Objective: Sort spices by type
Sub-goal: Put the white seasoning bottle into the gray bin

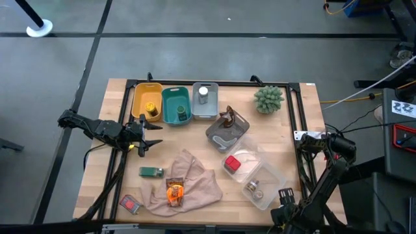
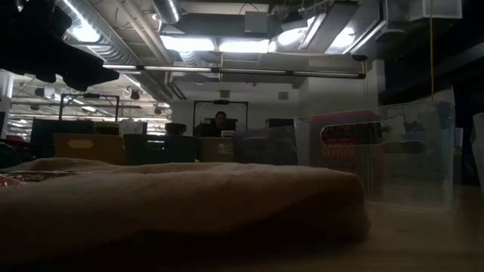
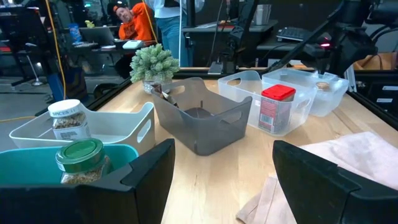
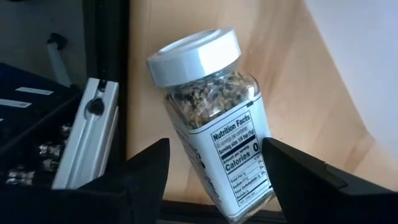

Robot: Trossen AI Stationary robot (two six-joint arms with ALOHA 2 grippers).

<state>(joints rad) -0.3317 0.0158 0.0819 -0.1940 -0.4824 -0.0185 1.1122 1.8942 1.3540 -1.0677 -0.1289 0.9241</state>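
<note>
Sorting is partly done, judging from how things lie. Three bins at the far edge of the table (image 1: 286, 140) each hold one item: the yellow bin (image 1: 138, 97) has a yellow jar (image 1: 151, 109), the teal bin (image 1: 170, 97) a green-lidded jar (image 3: 81, 158), and the pale bin (image 1: 213, 107) a white-capped jar (image 1: 203, 94). A dark grey bin (image 1: 237, 133) just in front of them holds something brown that I cannot identify.

Much is still loose. A small green jar (image 1: 151, 171) lies beside the beige cloth (image 1: 195, 179), an orange sachet (image 1: 174, 192) rests on the cloth, and a red packet (image 1: 130, 204) sits near the table's front left corner. A red-capped jar (image 3: 273, 109) stands in a clear tub (image 1: 250, 153), and a second clear tub (image 1: 273, 179) nearby holds another jar.

The left gripper (image 1: 146, 138) hovers just in front of the teal and yellow bins with its fingers spread and nothing between them. The right gripper (image 4: 214, 183) is low at the table's right front, its fingers also spread, with a white-capped jar (image 4: 208, 124) lying tilted just ahead of them, on the bare table outside the tubs. No clamping contact shows, so I judge it not yet grasped.
</note>
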